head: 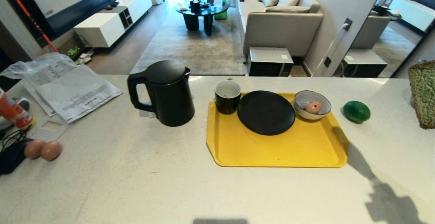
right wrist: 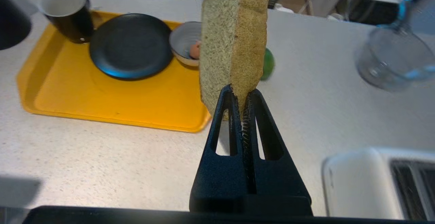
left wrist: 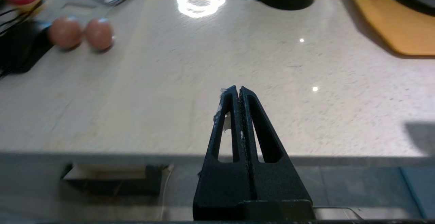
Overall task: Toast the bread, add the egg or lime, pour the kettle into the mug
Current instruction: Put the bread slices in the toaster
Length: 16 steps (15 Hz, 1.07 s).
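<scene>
My right gripper point(right wrist: 242, 89) is shut on the edge of the pale green bread point(right wrist: 232, 37), held upright in the air; the slice shows at the right edge of the head view point(head: 423, 93). The lime point(head: 356, 111) lies on the counter right of the yellow tray point(head: 275, 149). On the tray stand the black mug point(head: 227, 96), a black plate point(head: 265, 112) and a striped bowl point(head: 312, 105) with an egg point(head: 313, 107) in it. The black kettle point(head: 166, 91) stands left of the tray. My left gripper point(left wrist: 237, 89) is shut and empty at the counter's near edge.
A white toaster point(right wrist: 380, 183) sits close beside my right gripper. A clear glass pot point(right wrist: 396, 61) stands further back. Two loose eggs point(head: 43, 149), papers point(head: 68, 89) and an orange bottle point(head: 13, 112) lie at the counter's left end.
</scene>
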### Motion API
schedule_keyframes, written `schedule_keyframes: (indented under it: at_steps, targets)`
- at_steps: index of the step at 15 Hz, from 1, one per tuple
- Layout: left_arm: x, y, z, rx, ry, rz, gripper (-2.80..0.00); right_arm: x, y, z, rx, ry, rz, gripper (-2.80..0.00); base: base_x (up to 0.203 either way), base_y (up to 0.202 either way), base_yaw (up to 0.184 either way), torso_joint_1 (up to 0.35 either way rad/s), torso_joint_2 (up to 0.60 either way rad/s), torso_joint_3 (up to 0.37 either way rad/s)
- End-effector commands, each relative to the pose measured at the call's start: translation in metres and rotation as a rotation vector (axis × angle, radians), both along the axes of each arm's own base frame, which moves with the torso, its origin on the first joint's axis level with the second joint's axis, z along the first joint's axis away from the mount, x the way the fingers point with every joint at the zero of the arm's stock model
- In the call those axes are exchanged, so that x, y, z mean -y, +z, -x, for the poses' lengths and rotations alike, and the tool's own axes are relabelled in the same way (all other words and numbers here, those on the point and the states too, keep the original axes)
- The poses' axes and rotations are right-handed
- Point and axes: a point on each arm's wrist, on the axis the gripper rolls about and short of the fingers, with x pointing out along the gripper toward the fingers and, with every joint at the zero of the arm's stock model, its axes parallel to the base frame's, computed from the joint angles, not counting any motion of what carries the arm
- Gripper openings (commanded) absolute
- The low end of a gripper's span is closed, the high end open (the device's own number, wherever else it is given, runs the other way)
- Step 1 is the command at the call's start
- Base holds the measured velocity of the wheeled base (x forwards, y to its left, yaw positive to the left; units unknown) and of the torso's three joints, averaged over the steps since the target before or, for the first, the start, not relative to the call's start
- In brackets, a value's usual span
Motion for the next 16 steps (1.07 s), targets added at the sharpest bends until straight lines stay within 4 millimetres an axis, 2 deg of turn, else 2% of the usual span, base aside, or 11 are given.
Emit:
schedule_keyframes:
  at_steps: [1, 7, 16]
  targets:
    - [0.0000, -0.0042, -0.0011, -0.012, 0.002, 0.001, -2.80, 0.0000, 0.0003, 0.0006, 0.000, 0.000, 0.002, -2.80, 0.000, 0.007, -0.170, 0.005, 0.00, 0.002]
    - [0.0000, -0.0042, -0.0011, -0.012, 0.001, 0.001, -2.80, 0.0000, 0.0001, 0.0004, 0.000, 0.004, 0.004, -2.80, 0.001, 0.008, -0.155, 0.002, 0.00, 0.002]
    - [0.0000, -0.0042, -0.0011, -0.012, 0.001, 0.001, -2.80, -0.0001, -0.0011, 0.0002, -0.003, 0.006, 0.013, -2.80, 0.000, 0.000, -0.006, 0.000, 0.00, 0.000]
